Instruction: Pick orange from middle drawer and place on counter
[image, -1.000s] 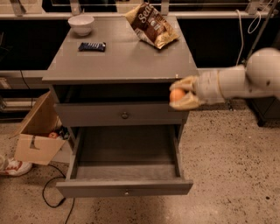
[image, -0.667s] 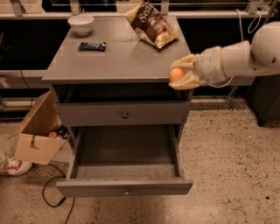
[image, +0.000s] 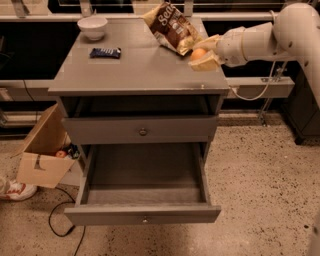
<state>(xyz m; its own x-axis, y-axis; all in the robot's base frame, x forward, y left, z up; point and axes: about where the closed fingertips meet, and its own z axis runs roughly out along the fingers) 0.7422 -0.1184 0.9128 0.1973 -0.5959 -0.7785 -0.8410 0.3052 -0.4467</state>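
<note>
My gripper (image: 201, 56) is shut on the orange (image: 198, 54), a small round orange fruit, and holds it just above the right part of the counter (image: 135, 70), next to the chip bag. The arm reaches in from the upper right. The middle drawer (image: 143, 212) is pulled wide open below, and its grey inside shows nothing in it. The knobbed drawer front above it (image: 143, 131) is partly open.
On the counter stand a white bowl (image: 93, 26) at the back left, a dark candy bar (image: 105, 52) in front of it and a brown chip bag (image: 171, 28) at the back right. A cardboard box (image: 44, 150) with clutter stands on the floor at the left, beside a black cable (image: 60, 220).
The gripper has lifted the orange from beside the cabinet's right edge, up and inward, to above the counter's right part near the chip bag.
</note>
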